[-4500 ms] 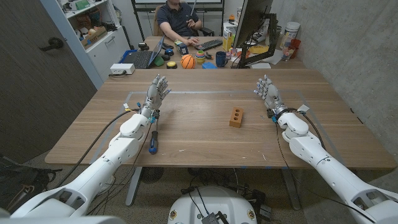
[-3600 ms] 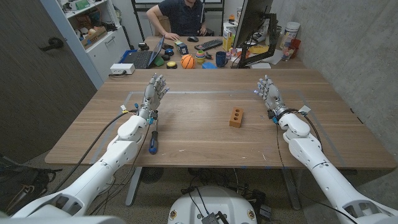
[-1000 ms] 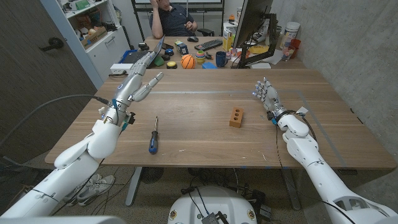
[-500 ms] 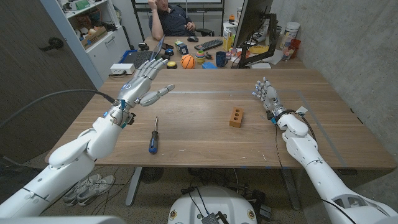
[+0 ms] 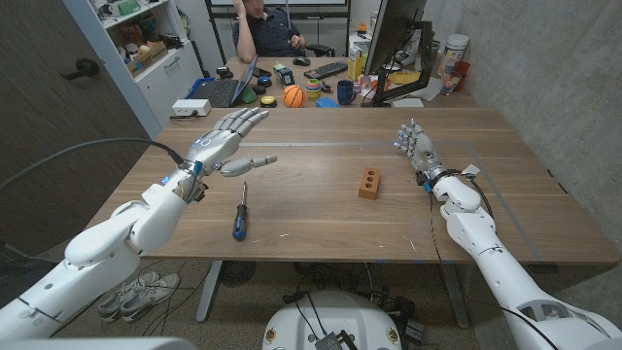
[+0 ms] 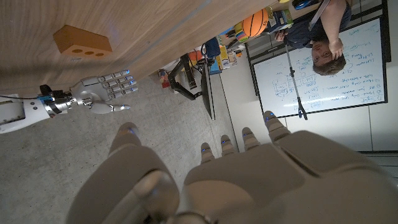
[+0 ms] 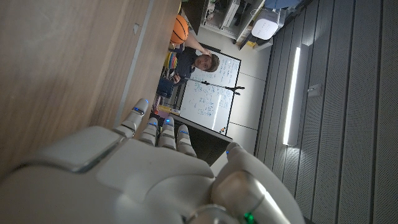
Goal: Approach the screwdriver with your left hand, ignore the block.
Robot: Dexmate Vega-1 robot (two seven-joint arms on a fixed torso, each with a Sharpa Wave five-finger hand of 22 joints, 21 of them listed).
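Left hand (image 5: 225,141), fingers spread and empty, has swung off the screwdriver and risen in the last seconds, now hovering upper left of it; approach not closed. Screwdriver (image 5: 238,211) lies on worktop (image 5: 311,224) left of centre, block (image 5: 368,182) untouched right of centre. Right hand (image 5: 416,148) spread, empty, at right; no containers on the worktop

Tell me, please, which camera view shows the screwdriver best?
The head view: the screwdriver lies whole on the table, blue handle nearest the robot, with the open left hand raised beyond its tip. The left wrist view catches the block instead; the right wrist view shows bare tabletop.
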